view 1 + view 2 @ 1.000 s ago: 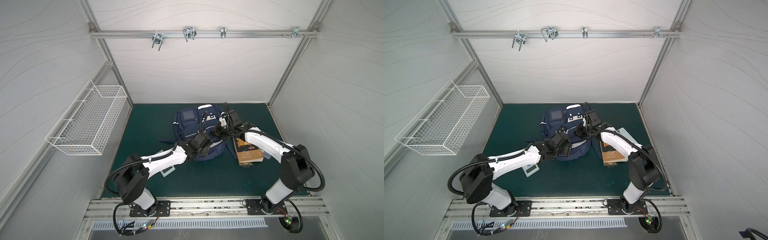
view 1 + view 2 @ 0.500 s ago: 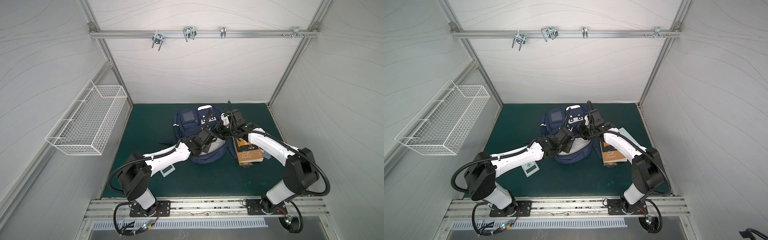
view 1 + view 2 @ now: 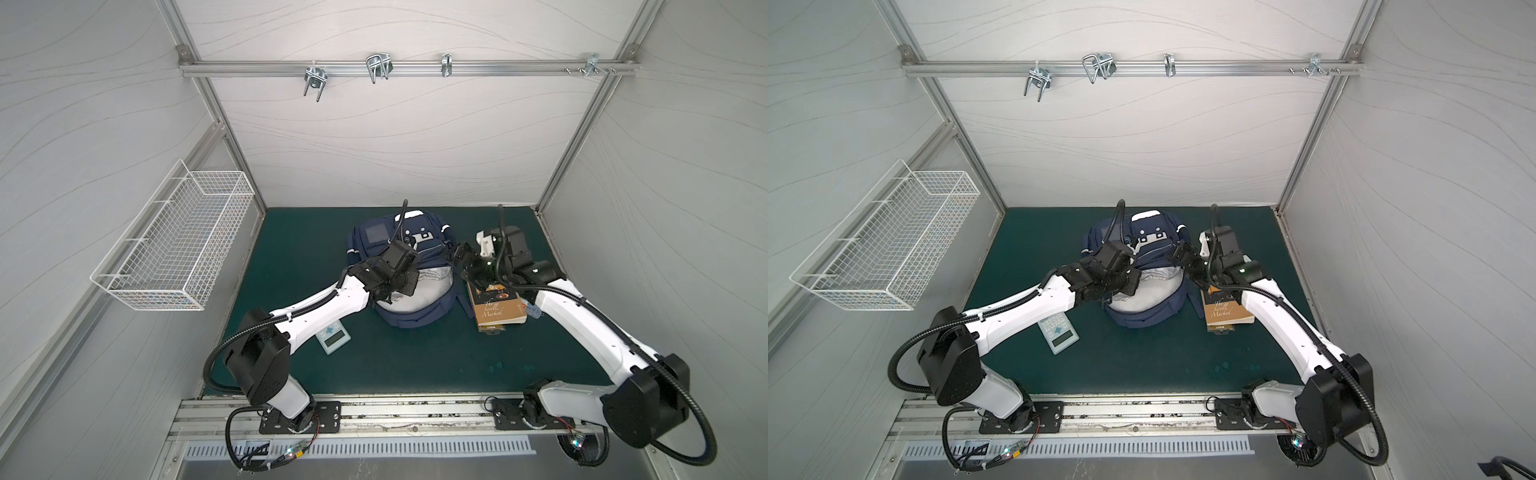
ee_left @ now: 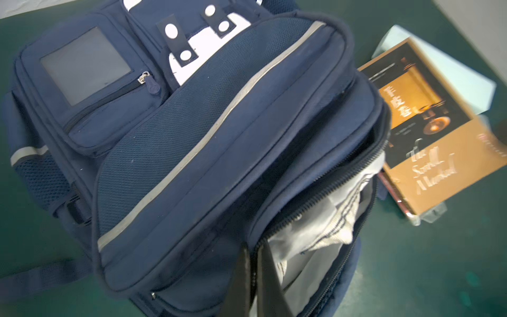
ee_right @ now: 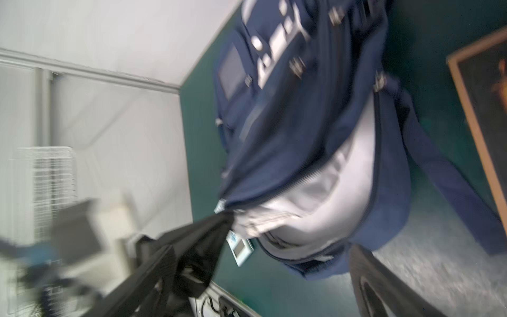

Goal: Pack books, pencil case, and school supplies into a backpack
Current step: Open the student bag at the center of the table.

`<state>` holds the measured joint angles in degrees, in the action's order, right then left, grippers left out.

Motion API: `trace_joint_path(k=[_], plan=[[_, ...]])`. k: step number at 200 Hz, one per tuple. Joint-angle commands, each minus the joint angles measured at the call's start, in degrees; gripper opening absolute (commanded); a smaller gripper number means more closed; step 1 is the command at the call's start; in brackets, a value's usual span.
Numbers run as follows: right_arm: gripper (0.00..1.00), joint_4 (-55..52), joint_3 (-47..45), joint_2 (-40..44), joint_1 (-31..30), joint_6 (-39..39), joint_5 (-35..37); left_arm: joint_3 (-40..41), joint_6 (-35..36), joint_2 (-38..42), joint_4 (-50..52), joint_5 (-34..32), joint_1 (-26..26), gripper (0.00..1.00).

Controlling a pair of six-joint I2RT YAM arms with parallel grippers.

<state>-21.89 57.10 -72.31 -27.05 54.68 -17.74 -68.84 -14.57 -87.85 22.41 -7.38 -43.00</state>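
Dark green mat (image 3: 415,361) with navy backpack (image 3: 415,322), pale calculator (image 3: 334,336) and a stack of books (image 3: 496,309) on it.

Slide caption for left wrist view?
Shut left gripper pinches open zipper edge of navy fabric backpack; brown-tan book beside.

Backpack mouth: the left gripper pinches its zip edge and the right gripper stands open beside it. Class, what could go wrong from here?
1. The left gripper grips only a thin strip of the backpack rim; the fabric may slip and the mouth sag shut.
2. Pale lining lies bunched in the opening; the brown book could snag on it if the open right gripper slides it in.
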Motion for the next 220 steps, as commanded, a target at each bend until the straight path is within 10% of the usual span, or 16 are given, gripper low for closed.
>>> trace_joint_path(k=[1, 165, 220], plan=[[0.99, 9.7, -5.8, -2.4, -2.1, 6.6, -3.7, -1.6, -2.4, 4.2, -5.9, 4.7, 0.0, 0.00], [0.88, 30.6, -1.7, -12.3, -6.7, 9.2, -7.6, 3.7, -3.4, 5.0, -3.8, 1.3, 0.0, 0.00], [0.84, 22.2, -9.3, -1.0, -11.8, 5.9, 6.2, 3.5, -4.8, 5.7, -4.7, 2.8, 0.8, 0.00]])
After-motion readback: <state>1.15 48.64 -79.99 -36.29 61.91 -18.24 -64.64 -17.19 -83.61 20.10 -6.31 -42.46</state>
